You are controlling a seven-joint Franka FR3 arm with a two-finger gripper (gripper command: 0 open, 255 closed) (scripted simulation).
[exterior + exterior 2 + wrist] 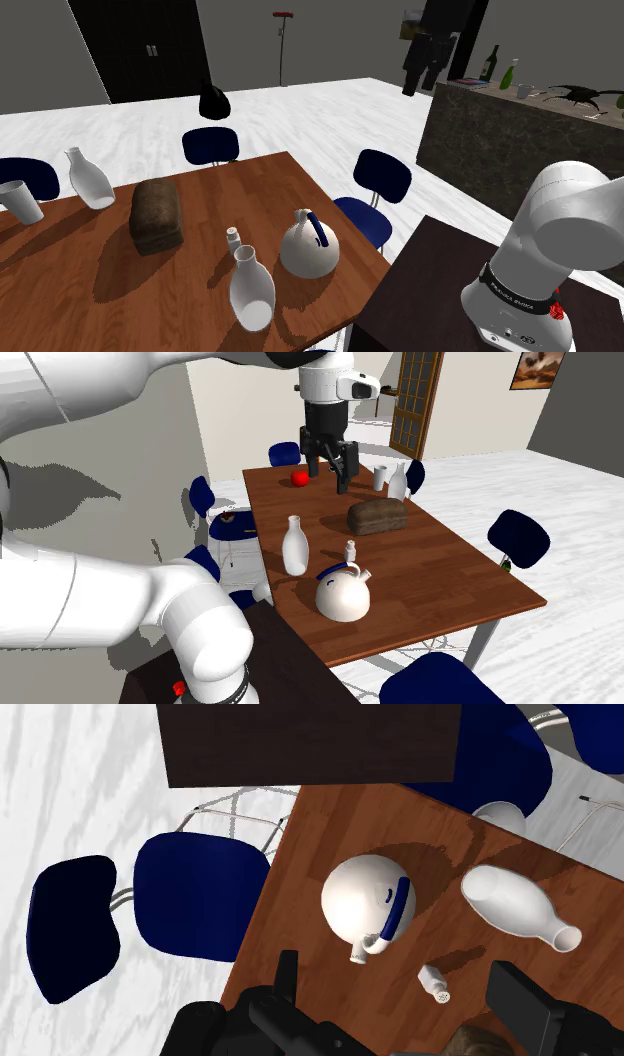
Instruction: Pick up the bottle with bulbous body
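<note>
The bulbous bottle [306, 250] is a round white jug with a short neck and a blue handle, standing near the table's end close to the stand. It also shows in the second exterior view [341, 596] and under the hand in the wrist view [362, 899]. My black gripper [331, 470] hangs open high above the table's near end, not far from the jug, with nothing between its fingers [289, 976]. From the shoulder it is a dark shape [212, 103] at the top of the picture.
On the brown table [200, 310] stand a tall white bottle [251, 289], a small shaker [233, 238], a dark loaf [156, 215], another white bottle [88, 178] and a cup [22, 200]. A red apple [299, 478] lies at the far end. Blue chairs [382, 178] ring the table.
</note>
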